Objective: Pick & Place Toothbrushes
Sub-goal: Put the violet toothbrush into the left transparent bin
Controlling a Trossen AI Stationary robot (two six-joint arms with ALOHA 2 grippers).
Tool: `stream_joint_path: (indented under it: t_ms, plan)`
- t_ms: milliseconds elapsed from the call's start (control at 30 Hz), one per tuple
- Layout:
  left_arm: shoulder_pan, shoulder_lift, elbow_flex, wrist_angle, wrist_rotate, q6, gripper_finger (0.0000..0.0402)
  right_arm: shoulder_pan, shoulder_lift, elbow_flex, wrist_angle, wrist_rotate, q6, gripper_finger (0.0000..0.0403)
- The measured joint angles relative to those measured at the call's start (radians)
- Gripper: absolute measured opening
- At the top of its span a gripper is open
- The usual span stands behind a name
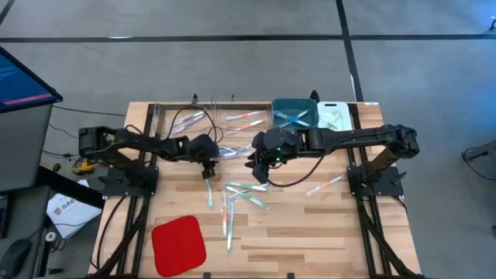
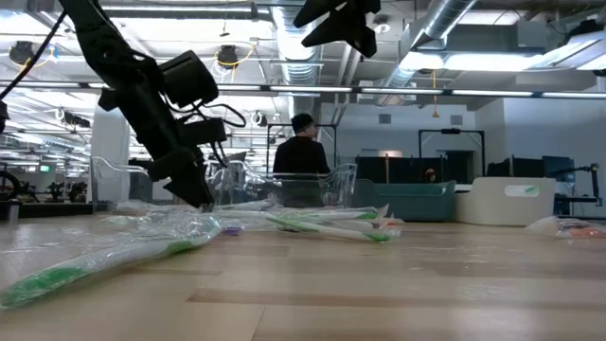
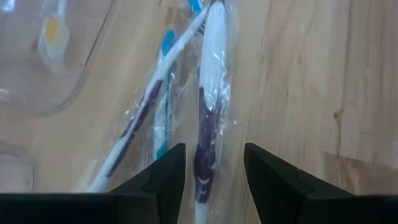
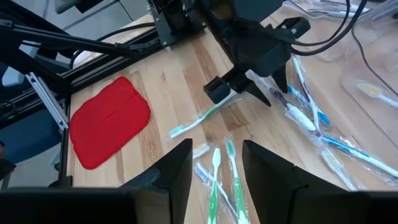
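The left gripper [image 1: 208, 172] is low over the table [image 1: 325, 232], near its middle, its 2 fingers [image 3: 166, 177] spread apart with nothing clamped. In the left wrist view a wrapped white-and-purple brush [image 3: 207, 124] lies on the wood in line with the gap between those fingers, its near end just reaching in between the tips, touching neither that I can tell. A 2nd white-and-purple brush [image 3: 140, 118] and a blue one [image 3: 164, 93] lie beside it, crossing toward the same far end, next to a clear bin [image 3: 43, 56]. The right gripper [image 1: 262, 164] hangs higher, just right of the left one, its fingers [image 4: 171, 171] open and empty. Below it, in its wrist view, green brushes [image 4: 214, 177] lie loose on the wood, with another green one [image 4: 202, 118] running toward the left gripper [image 4: 239, 84]. More wrapped brushes [image 1: 246, 194] scatter across the table's middle, 1 [image 1: 329, 184] lies off to the right, and some rest in the teal bin [image 1: 294, 112]. A red pad [image 1: 178, 244] sits at the near left. In the low view a person [image 2: 301, 156] stands in the room behind.
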State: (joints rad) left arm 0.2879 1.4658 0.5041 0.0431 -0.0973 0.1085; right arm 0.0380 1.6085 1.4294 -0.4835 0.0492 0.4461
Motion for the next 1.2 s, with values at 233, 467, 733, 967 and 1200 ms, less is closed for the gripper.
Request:
stream_joint_path:
  t_ms: [233,467,733,967,1200]
  plan:
    - [-0.008,0.000,0.000,-0.002,0.001,-0.005,0.0159,0.000,0.000,0.000,-0.001,0.000,0.000,0.0134]
    - [-0.008,0.000,0.000,-0.002,0.037,-0.012,0.0159,0.000,0.000,0.000,-0.002,0.000,0.000,0.0137]
    - [-0.024,0.000,0.000,-0.010,0.070,-0.039,0.0159,0.000,0.000,0.000,-0.002,0.000,0.000,0.0134]
    - [-0.055,0.000,0.000,-0.014,0.068,-0.038,0.0159,0.000,0.000,0.000,-0.002,0.000,0.000,0.0137]
    - [-0.055,0.011,0.000,-0.017,0.047,-0.038,0.0159,0.000,0.000,0.000,-0.001,0.000,0.000,0.0137]
